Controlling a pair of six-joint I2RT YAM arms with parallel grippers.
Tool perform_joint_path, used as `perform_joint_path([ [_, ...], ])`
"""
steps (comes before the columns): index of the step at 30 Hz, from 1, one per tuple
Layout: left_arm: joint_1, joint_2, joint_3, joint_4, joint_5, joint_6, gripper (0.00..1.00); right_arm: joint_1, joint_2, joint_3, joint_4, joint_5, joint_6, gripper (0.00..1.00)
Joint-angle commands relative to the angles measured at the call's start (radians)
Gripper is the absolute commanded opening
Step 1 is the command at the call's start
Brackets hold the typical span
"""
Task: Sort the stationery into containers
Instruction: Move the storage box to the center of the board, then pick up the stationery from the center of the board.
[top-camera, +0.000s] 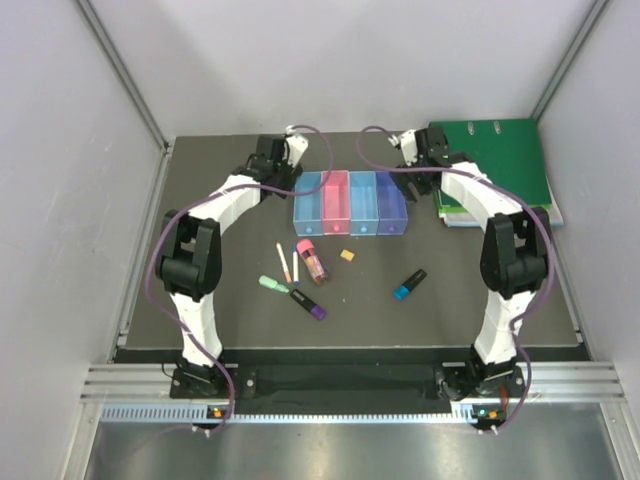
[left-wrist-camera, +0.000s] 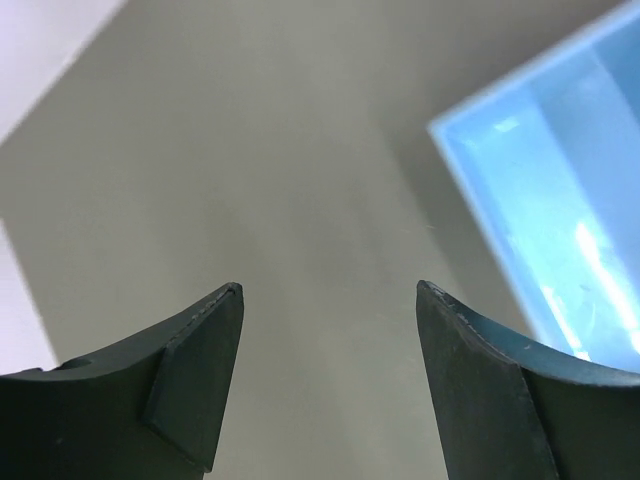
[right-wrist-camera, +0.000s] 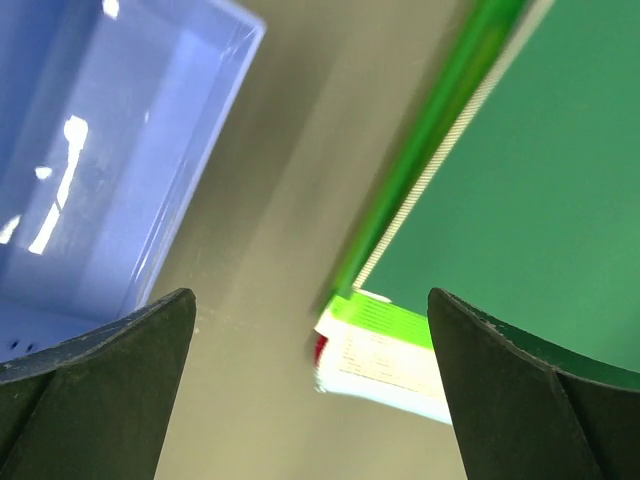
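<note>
Four open bins stand in a row at mid-table: light blue (top-camera: 308, 205), pink (top-camera: 336, 203), blue (top-camera: 362, 205) and violet-blue (top-camera: 392, 207). In front of them lie two thin white pens (top-camera: 283, 262) (top-camera: 295, 266), a clear tube of coloured pencils with a pink lid (top-camera: 311, 258), a tan eraser (top-camera: 347, 255), a mint green marker (top-camera: 273, 285), a black marker with a purple end (top-camera: 308, 304) and a black marker with a blue end (top-camera: 409, 284). My left gripper (top-camera: 281, 176) (left-wrist-camera: 330, 290) is open and empty, left of the light blue bin (left-wrist-camera: 560, 220). My right gripper (top-camera: 423, 172) (right-wrist-camera: 312, 295) is open and empty between the violet-blue bin (right-wrist-camera: 90, 170) and the binder.
A large green ring binder (top-camera: 495, 165) (right-wrist-camera: 530, 170) on a stack of papers lies at the back right. Grey walls enclose the dark table (top-camera: 220, 300) on three sides.
</note>
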Motion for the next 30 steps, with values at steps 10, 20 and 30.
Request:
perform_joint_path([
  [10,0.018,-0.277,-0.066,-0.11,-0.002,0.021,0.75,0.018,-0.264,0.091,-0.246,-0.315,-0.139,0.99],
  [20,0.02,-0.614,-0.288,-0.222,-0.051,0.082,0.76,0.242,-0.421,-0.097,-0.317,-0.368,-0.305,0.94],
  [30,0.017,-0.869,-0.339,-0.329,-0.034,0.098,0.84,0.377,-0.34,-0.195,-0.158,-0.309,-0.227,0.91],
])
